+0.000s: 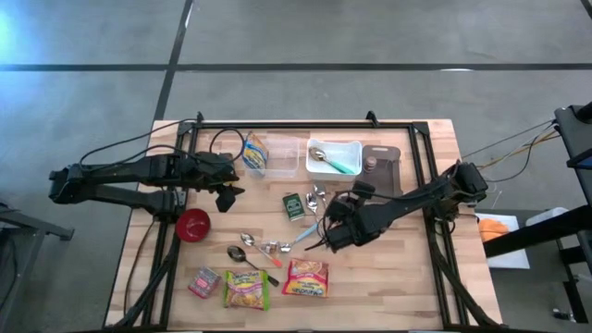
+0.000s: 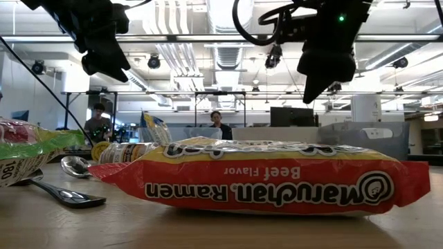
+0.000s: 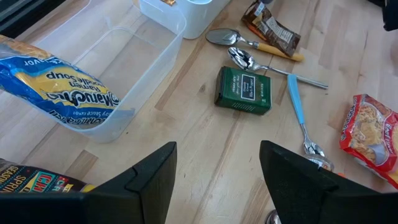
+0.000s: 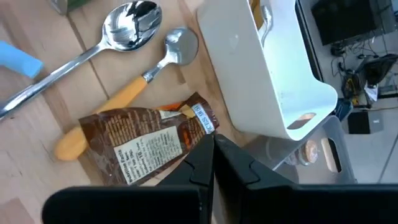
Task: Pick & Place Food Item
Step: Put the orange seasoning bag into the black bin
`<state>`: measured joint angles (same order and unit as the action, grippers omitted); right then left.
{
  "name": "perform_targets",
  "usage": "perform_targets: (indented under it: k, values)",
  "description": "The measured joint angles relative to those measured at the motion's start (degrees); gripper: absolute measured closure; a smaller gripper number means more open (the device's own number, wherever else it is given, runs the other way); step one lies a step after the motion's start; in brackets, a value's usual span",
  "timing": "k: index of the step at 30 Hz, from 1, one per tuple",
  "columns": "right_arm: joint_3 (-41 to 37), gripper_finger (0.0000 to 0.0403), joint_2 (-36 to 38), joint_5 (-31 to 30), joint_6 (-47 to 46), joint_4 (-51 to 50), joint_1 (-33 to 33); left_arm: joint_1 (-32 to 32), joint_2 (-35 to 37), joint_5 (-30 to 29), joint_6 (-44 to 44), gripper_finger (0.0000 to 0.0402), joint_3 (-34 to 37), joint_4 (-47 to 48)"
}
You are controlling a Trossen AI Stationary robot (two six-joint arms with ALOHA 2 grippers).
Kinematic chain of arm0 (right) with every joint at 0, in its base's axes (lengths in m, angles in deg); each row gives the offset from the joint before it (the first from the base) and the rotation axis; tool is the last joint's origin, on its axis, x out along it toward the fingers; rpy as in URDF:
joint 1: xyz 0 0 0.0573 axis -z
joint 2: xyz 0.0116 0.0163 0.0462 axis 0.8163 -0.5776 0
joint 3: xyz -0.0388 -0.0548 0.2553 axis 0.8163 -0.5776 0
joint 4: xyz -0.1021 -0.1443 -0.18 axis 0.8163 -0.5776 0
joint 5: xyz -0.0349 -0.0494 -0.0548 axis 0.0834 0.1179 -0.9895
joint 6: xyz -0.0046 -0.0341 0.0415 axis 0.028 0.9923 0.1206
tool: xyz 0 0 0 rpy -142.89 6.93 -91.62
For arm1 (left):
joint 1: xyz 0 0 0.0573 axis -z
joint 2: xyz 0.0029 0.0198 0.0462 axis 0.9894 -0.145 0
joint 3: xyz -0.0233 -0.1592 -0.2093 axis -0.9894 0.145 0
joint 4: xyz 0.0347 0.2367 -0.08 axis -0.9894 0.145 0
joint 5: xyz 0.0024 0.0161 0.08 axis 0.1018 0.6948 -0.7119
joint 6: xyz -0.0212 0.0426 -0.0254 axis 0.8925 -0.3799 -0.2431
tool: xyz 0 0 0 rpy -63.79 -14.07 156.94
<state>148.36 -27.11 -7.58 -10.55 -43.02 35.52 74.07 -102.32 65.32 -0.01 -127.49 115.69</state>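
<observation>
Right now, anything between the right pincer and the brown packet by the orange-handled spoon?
Nothing visible. In the right wrist view the brown packet lies uncovered just past the shut right pincer. The orange-handled spoon lies against the packet's edge, not on top of it.

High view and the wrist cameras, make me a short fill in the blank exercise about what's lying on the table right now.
1. The yellow ramen packet leans inside the clear plastic ____.
2. The bowl near the left gripper is coloured ____.
3. The right gripper, its fingers shut, hovers over a ____ snack packet.
4. The small box beside the spoons is dark ____.

Missing words: container; red; brown; green
</observation>
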Motion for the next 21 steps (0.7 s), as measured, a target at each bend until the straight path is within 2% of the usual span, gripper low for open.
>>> perform_targets:
  k: [3,7,9,12,17,21]
  values:
    - [-0.23,0.0395,0.00,1.96,0.23,0.12,-0.13,-0.02,0.00,0.00,0.00,0.0166,-0.02,0.00]
    - [-0.98,0.0394,0.00,10.07,3.60,3.10,-0.14,-0.01,0.00,-0.01,0.00,0.0166,0.00,0.00]
    - [-1.33,0.0394,0.00,11.53,3.53,4.54,-0.01,-0.02,0.01,0.00,0.00,0.0166,-0.01,-0.02]
    - [-1.52,0.0394,0.00,11.90,0.22,5.42,0.88,0.00,0.02,-0.02,0.00,0.0166,0.00,-0.02]
    - [-1.63,0.0390,0.00,18.79,-9.06,7.49,4.78,-0.01,0.00,0.00,0.00,0.0166,0.00,0.00]
    - [-2.28,0.0358,-0.09,21.75,-13.50,7.80,7.89,-0.02,0.02,-0.02,0.00,0.0166,0.00,0.00]
